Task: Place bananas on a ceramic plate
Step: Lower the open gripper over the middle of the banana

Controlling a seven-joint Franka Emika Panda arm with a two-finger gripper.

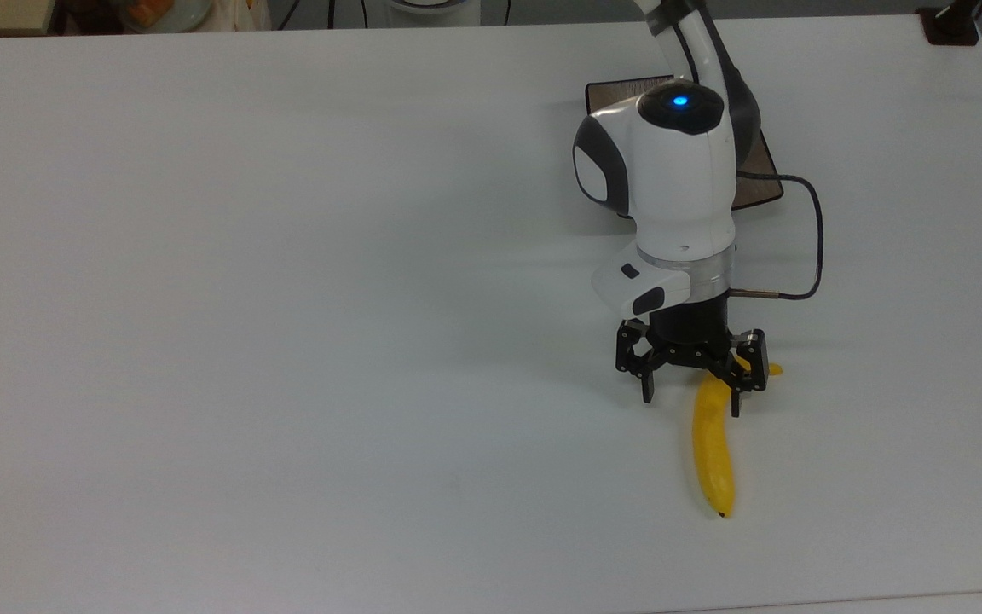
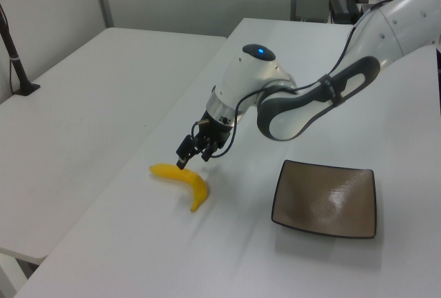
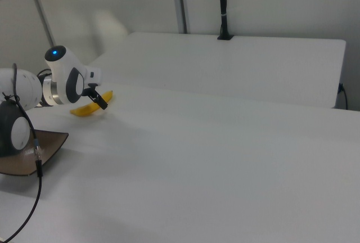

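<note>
In the top view, the black two-finger gripper (image 1: 691, 399) hangs spread wide over the stem end of the bright yellow curved plastic-looking banana (image 1: 713, 456). One finger stands at each side of the fruit, which lies flat on the white table (image 1: 286, 341) towards its near right edge. The square brown-grey glazed ceramic plate (image 1: 759, 175) sits further back towards the far edge, mostly behind the white arm.

In the left view, the gripper (image 2: 191, 156) is just above the banana (image 2: 185, 181), near the table's left edge, and looks not yet in contact, though the gap is hard to judge from here. The plate (image 2: 325, 199) lies well apart from it, bare.

In the right view, the banana (image 3: 90, 108) shows just past the gripper (image 3: 99, 100), and the plate (image 3: 28, 152) is nearer the camera.

The step in hand seems to be the reach for the fruit. The next move calls for lowering until the fingers straddle the banana, then closing across its narrow width before any lift towards the plate.
</note>
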